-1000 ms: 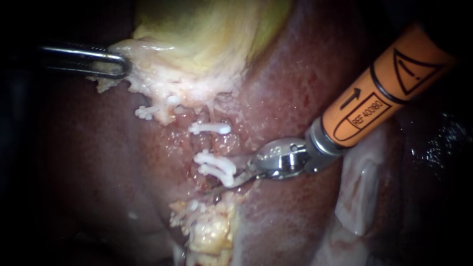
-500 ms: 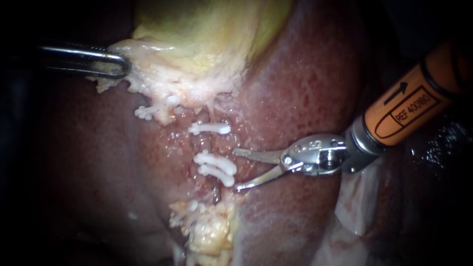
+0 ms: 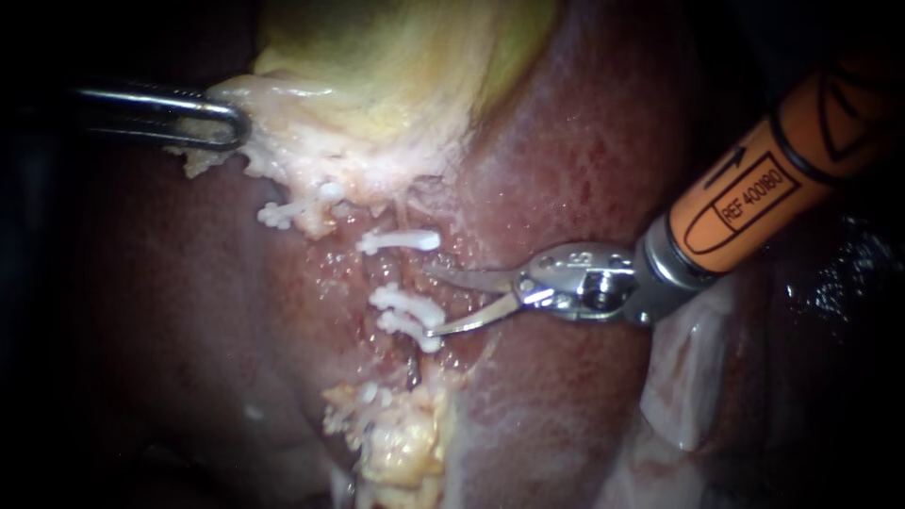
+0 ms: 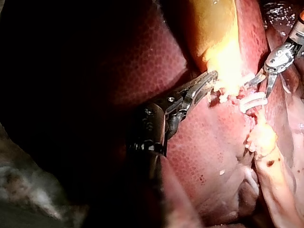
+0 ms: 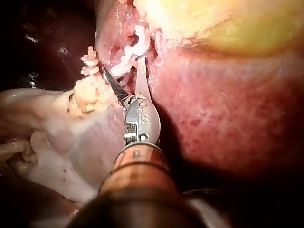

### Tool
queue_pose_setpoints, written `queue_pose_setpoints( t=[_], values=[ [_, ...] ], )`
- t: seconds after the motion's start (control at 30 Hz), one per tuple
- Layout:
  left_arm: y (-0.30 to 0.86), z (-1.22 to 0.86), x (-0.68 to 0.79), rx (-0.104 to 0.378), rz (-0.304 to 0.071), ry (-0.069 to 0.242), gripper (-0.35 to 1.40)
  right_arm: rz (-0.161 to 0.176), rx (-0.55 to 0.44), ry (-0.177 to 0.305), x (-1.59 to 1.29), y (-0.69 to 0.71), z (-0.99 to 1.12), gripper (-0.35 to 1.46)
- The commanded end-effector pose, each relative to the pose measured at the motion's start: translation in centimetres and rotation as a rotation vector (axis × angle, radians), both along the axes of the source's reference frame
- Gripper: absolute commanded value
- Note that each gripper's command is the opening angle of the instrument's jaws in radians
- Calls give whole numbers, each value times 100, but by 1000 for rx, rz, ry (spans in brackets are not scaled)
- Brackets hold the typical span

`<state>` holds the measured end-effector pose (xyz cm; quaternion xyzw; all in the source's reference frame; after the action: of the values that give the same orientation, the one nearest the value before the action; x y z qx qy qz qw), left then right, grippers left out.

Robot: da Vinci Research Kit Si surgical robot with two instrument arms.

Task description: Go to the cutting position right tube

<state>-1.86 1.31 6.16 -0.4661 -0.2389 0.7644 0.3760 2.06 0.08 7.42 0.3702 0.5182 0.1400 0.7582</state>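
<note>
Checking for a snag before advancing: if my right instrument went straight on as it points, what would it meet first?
Probably the paired white plastic clips: the open jaws of the orange-shafted right instrument point at them, lower jaw nearly touching. Depth unclear.

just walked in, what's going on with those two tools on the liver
The left instrument has its jaws shut on the pale lower edge of the gallbladder, which lies on the liver. The right instrument comes in with its two blades open at a row of white clips: one blade lies between the single clip and the pair of clips, the other against that pair. Nothing is cut yet, and the tube itself is hard to make out.
</note>
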Motion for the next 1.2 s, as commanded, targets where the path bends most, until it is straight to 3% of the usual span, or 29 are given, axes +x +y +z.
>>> queue_pose_setpoints(
  t=[0.03, 0.47, 0.63, 0.77, 1.2],
  values=[
    [0, 0, 0, 0, 0, 0, -35, 5, 6, 8, 1, 0, 0, 145],
    [0, 0, 0, 0, 0, 0, -35, 29, 49, 43, 12, 3, -1, 145],
    [0, 0, 1, 0, 0, 0, -35, 16, 54, 39, 8, 2, -4, 143],
    [0, 0, 1, 0, 0, 0, -35, -12, 43, -1, -4, 0, -9, 141],
    [0, 0, 1, 0, 1, 0, -35, -11, 53, -2, -13, 10, -26, 140]
  ],
)
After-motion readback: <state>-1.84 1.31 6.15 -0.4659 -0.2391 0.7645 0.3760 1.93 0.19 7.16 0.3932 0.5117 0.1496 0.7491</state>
